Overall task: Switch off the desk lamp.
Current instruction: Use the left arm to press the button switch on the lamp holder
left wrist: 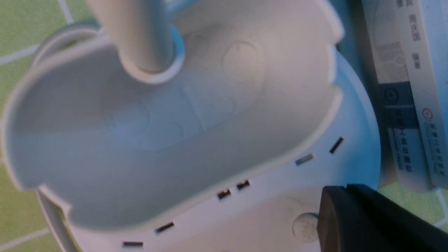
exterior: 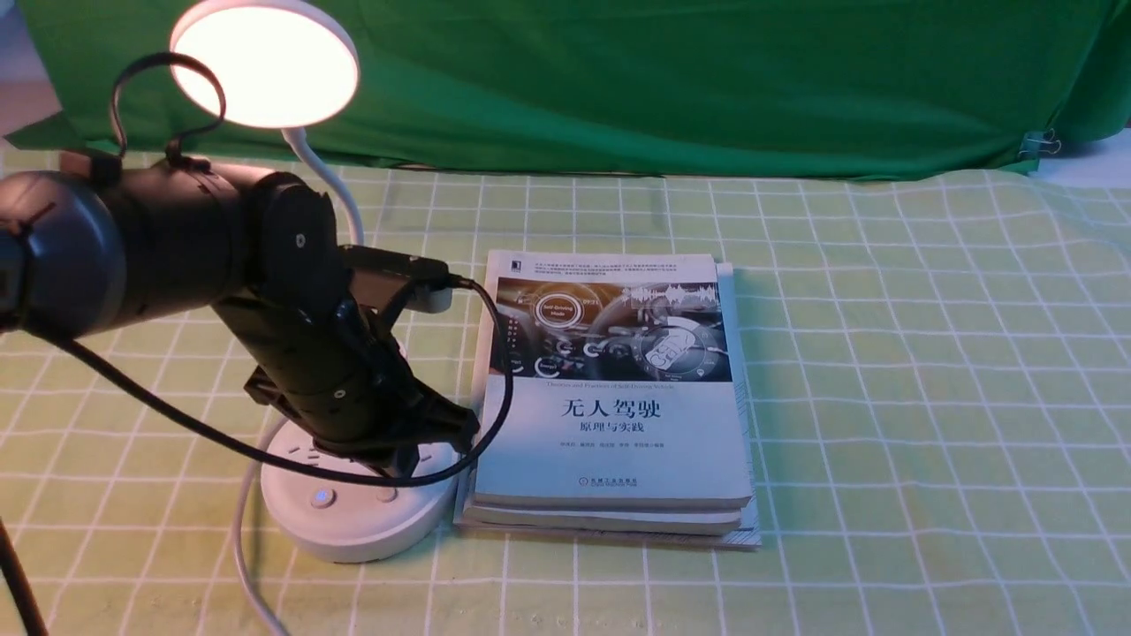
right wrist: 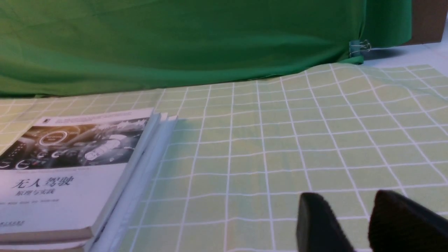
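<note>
At the table's left side, one desk lamp [exterior: 353, 521] stands lit, its round base just beside one stack of three books [exterior: 618, 397]. The left gripper [exterior: 433, 442] hangs over the base near its two buttons; it is fully closed and empty. The right gripper [right wrist: 350, 206] is slightly parted. The checked green tablecloth [exterior: 884, 397] lies open right of the books, with a green backdrop [exterior: 707, 79] behind.
</note>
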`<control>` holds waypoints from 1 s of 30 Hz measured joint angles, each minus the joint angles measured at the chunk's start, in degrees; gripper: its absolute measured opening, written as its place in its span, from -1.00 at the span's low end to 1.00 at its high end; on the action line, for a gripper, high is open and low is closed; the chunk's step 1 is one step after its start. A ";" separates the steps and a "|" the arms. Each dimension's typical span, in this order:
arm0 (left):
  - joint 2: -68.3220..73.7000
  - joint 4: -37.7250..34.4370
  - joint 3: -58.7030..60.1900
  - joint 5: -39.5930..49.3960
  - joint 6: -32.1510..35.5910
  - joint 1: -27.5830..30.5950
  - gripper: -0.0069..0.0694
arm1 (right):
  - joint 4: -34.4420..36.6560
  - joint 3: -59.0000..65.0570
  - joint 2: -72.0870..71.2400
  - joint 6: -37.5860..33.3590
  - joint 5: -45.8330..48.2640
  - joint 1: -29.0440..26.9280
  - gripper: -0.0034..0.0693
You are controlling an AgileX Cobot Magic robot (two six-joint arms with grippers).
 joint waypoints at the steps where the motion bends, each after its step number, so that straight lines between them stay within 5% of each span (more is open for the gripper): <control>1: 0.22 0.12 -0.05 0.00 0.00 0.00 -0.81 | 0.00 0.00 0.00 0.00 0.00 0.00 -0.25; 30: 1.43 1.37 -0.59 0.14 -1.47 0.13 -0.81 | 0.00 0.00 0.00 0.02 0.04 0.00 -0.25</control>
